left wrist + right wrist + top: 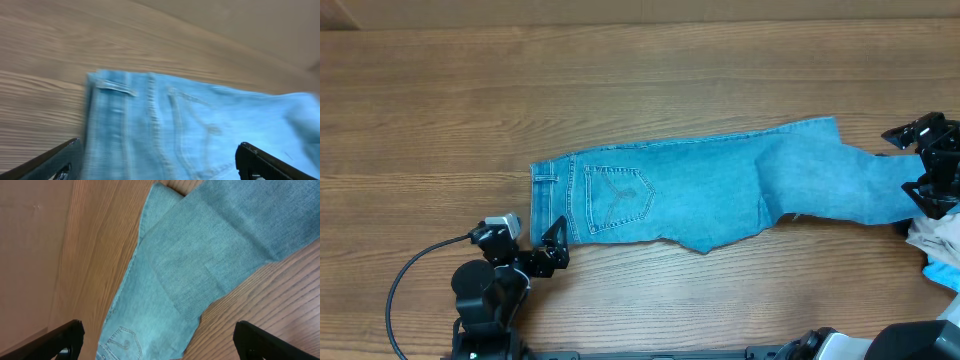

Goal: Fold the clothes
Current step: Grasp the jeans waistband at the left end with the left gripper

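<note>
You are holding both claws wide open, empty: left claw (552, 248) lower left by the waistband (542, 205), right claw (920, 160) at right edge by a leg (850, 185). The jeans (700, 190) are lying flat on the tabletop (470, 100), mid-frame.

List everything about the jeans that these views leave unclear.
Overhead: leg hem of the jeans, hidden behind the right gripper.
Left wrist: back pocket stitching, smeared by blur.
Right wrist: back pocket, cut off by the bottom edge.
Overhead: white and blue cloth, cut by the right edge.
</note>
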